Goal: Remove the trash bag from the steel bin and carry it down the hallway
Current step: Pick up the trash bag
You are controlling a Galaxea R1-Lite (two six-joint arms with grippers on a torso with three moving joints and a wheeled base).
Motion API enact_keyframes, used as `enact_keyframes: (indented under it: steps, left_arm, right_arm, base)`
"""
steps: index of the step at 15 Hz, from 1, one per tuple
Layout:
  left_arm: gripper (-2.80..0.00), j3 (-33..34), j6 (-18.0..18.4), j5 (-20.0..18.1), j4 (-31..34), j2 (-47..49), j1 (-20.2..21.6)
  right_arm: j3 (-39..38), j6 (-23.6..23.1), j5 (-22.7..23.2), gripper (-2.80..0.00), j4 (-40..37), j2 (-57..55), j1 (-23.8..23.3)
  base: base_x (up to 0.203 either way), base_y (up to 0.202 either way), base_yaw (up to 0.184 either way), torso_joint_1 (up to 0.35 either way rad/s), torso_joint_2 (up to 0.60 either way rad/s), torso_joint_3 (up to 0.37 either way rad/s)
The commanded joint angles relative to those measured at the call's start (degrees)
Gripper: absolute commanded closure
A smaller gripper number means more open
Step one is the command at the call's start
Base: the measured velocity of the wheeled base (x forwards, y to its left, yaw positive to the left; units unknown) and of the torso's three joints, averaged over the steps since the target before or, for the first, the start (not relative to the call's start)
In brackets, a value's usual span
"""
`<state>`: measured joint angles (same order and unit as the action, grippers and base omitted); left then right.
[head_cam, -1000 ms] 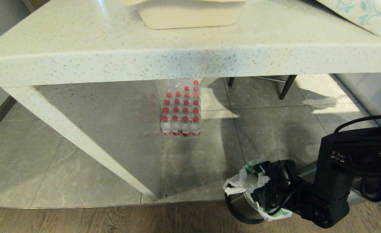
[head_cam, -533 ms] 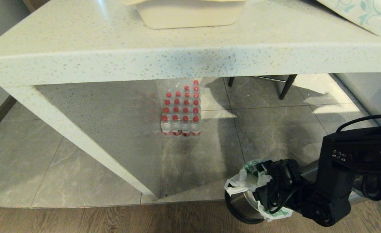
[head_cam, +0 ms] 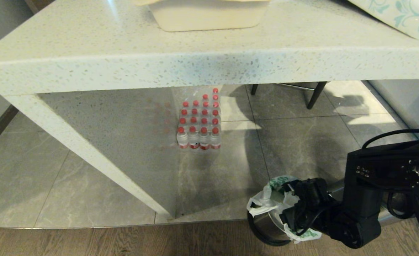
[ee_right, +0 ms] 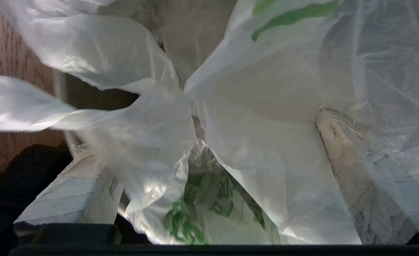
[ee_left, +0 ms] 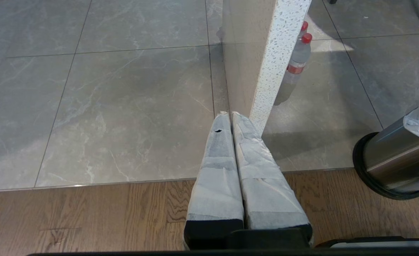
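Right gripper [ee_right: 209, 117] spreading wide among trash bag [head_cam: 266, 202] folds, steel bin [head_cam: 266, 227] mostly hiding beneath, left gripper [ee_left: 231, 115] resting closed, empty.

Head cam: high, angled forward-down over the stone table [head_cam: 209, 53] to the tiled floor [head_cam: 302, 142]. Left wrist cam: low, looks along the floor at the table leg [ee_left: 266, 64] – shares steel bin [ee_left: 391, 160] and bottles [ee_left: 298, 57] with head. Right wrist cam: pressed close into the trash bag [ee_right: 259, 142] – fills frame.
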<state>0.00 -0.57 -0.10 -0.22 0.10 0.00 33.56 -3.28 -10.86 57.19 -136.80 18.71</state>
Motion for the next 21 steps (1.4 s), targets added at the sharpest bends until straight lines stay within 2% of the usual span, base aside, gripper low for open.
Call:
enact_keyframes:
  steps: [1, 7, 8, 17, 21]
  left_arm:
    - [0.00, 0.00, -0.04, 0.01, -0.04, -0.01, 0.00]
    - [0.00, 0.00, -0.04, 0.01, -0.04, -0.01, 0.00]
    - [0.00, 0.00, -0.04, 0.01, -0.04, -0.01, 0.00]
    - [0.00, 0.00, -0.04, 0.01, -0.04, -0.01, 0.00]
    - [0.00, 0.00, -0.04, 0.01, -0.04, -0.01, 0.00]
  right_arm:
    - [0.72, 0.02, 0.03, -2.80, 0.31, -2.07, 0.01]
    - [2.21, -0.32, -0.04, -2.80, 0.65, -3.39, -0.26]
    - [2.43, -0.32, -0.09, 0.00, 0.73, -3.61, -0.26]
    - [1.91, 0.15, -1.43, 0.00, 2.05, -2.41, -0.26]
    - [0.79, 0.42, -2.27, 0.00, 1.64, 3.09, -0.26]
  base:
    - [0.000, 0.000, 0.000, 0.000, 0.00, 0.000]
    - [0.000, 0.000, 0.000, 0.000, 0.00, 0.000]
    - [0.000, 0.000, 0.000, 0.000, 0.00, 0.000]
    - [0.000, 0.000, 0.000, 0.000, 0.00, 0.000]
    - [0.000, 0.000, 0.000, 0.000, 0.00, 0.000]
